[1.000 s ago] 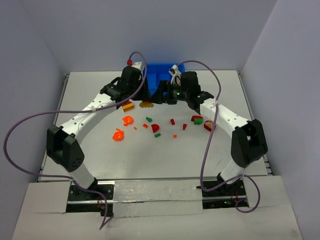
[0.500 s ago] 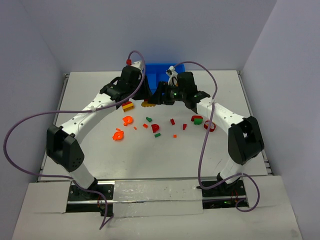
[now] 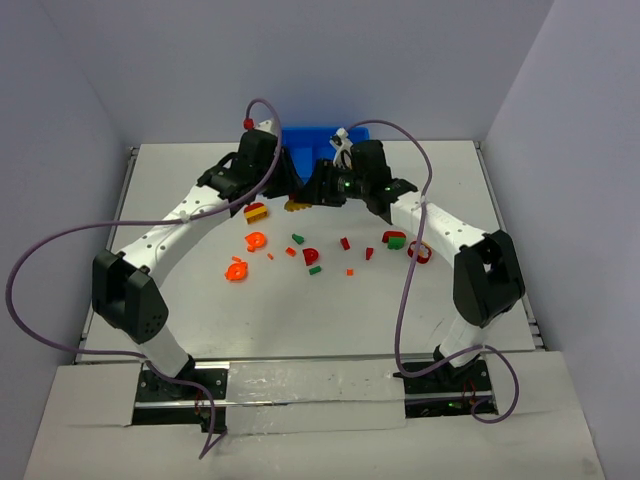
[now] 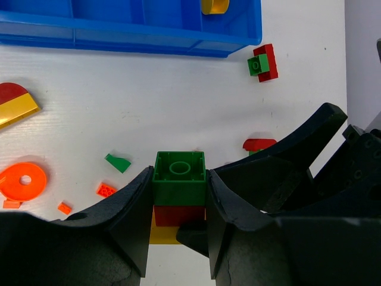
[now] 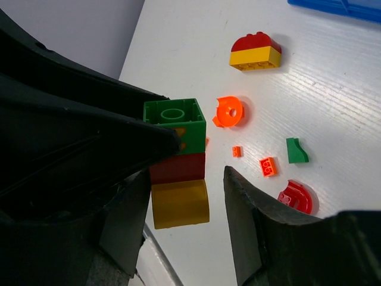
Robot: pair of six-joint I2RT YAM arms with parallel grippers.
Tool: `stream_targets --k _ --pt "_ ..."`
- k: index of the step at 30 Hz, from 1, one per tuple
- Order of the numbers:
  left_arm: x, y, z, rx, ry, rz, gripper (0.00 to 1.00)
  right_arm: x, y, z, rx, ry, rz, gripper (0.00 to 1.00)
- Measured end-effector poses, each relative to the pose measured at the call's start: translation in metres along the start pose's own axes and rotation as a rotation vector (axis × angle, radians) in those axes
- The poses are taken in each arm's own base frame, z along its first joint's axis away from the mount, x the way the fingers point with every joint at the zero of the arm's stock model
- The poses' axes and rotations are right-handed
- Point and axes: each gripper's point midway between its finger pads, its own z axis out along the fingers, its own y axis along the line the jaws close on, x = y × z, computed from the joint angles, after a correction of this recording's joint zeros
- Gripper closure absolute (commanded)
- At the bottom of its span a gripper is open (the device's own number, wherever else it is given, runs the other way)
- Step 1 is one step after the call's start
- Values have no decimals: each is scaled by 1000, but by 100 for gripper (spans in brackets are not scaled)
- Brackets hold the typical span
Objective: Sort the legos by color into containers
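Low in the middle of the left wrist view, the left gripper [image 4: 178,182] is clamped on a stack of legos [image 4: 178,173], green over red over yellow. From the right wrist, the right gripper [image 5: 186,179] stands spread either side of that stack, with a gap at the right. Along the top edge lies the blue tray [image 4: 119,36], a yellow piece [image 4: 214,6] inside. Loose legos [image 3: 300,250] dot the bench [image 3: 200,300].

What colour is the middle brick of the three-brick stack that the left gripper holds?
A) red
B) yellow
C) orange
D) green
A: in the left wrist view, the stack clamped in the left gripper shows the red brick between the green brick and the yellow brick.
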Motion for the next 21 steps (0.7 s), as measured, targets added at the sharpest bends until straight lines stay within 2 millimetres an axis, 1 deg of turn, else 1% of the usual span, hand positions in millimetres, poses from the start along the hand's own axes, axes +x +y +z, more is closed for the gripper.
stream_targets --k 2,4,10,17,21 --pt "-1 -1 0 2 -1 -12 100 -1 1 0 -2 -2 4 47" --pt "-1 -2 0 4 -1 -25 100 -2 3 0 -3 -2 5 54" --pt "-2 -2 0 8 -3 -48 100 -3 5 0 -9 -1 9 100" --pt "-6 3 1 -11 -17 -66 100 -5 6 1 -11 -10 -4 100" --pt "-13 8 1 -24 -30 -79 100 -8 6 2 -16 -29 -19 100"
